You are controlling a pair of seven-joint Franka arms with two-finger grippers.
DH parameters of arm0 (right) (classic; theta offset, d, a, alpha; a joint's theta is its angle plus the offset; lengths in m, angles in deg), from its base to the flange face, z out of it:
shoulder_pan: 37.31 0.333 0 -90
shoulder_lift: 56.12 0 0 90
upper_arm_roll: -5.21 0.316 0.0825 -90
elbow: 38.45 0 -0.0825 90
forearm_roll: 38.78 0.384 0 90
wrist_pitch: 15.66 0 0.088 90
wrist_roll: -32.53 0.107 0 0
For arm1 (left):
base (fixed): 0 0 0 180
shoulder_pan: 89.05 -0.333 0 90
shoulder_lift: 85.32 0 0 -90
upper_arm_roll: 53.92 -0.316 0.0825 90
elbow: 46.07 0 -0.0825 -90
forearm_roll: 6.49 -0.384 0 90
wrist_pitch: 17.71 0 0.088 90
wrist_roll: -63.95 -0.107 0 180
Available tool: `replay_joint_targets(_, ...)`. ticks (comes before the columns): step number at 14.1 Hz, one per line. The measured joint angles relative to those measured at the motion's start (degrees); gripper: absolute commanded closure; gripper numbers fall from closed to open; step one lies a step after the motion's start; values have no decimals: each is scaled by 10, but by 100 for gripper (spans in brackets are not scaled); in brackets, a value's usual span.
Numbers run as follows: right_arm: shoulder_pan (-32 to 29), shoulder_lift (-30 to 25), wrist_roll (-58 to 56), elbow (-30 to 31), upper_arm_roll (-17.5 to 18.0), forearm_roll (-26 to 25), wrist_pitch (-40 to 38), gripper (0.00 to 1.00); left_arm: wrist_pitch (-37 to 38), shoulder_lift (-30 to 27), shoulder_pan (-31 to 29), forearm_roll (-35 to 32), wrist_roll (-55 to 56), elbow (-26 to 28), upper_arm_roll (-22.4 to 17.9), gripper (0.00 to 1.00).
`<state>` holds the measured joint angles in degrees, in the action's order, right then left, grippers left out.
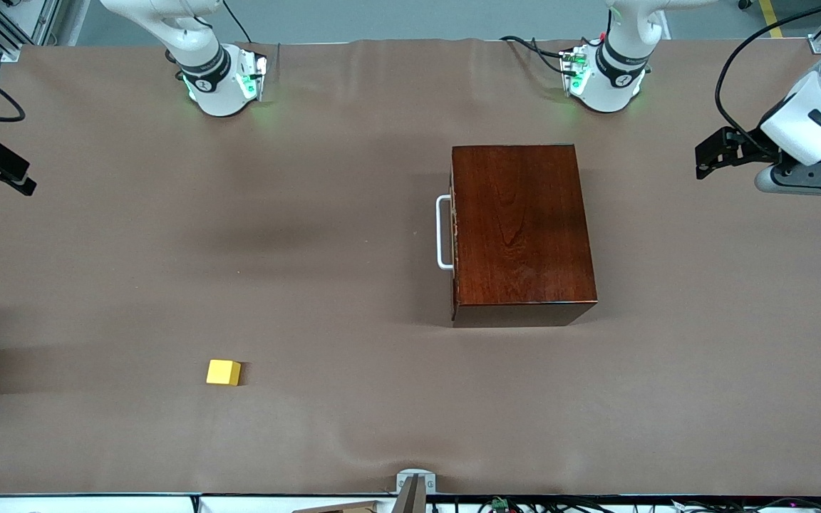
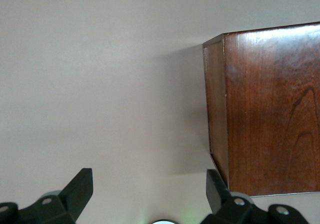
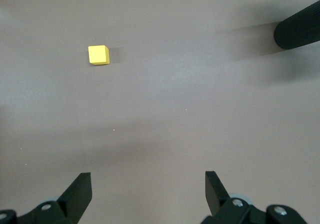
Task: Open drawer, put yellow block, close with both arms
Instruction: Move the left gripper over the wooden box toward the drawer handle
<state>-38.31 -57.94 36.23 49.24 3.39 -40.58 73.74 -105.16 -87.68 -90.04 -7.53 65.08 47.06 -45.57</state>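
The table is covered in a plain brown sheet, and the biggest thing on it is the glossy mahogany wooden box, sitting toward the left arm's end. Its drawer is pushed fully in, with the white loop handle facing the right arm's end. Both arms are parked out at the edges, just waiting. The left claw hangs over the table just past the box's closed end, fingers spread wide, nothing in it. The right claw is up over bare table at its own end, also spread wide and empty. The little yellow block sits alone on the sheet, well apart from the box, nearer the front camera and toward the right arm's end.
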Motion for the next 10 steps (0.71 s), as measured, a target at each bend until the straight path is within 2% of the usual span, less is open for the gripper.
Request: replay_joint_targets(10, 0, 0, 0, 0, 0, 0, 0, 0, -29, 5, 5, 0, 12, 0, 12, 0)
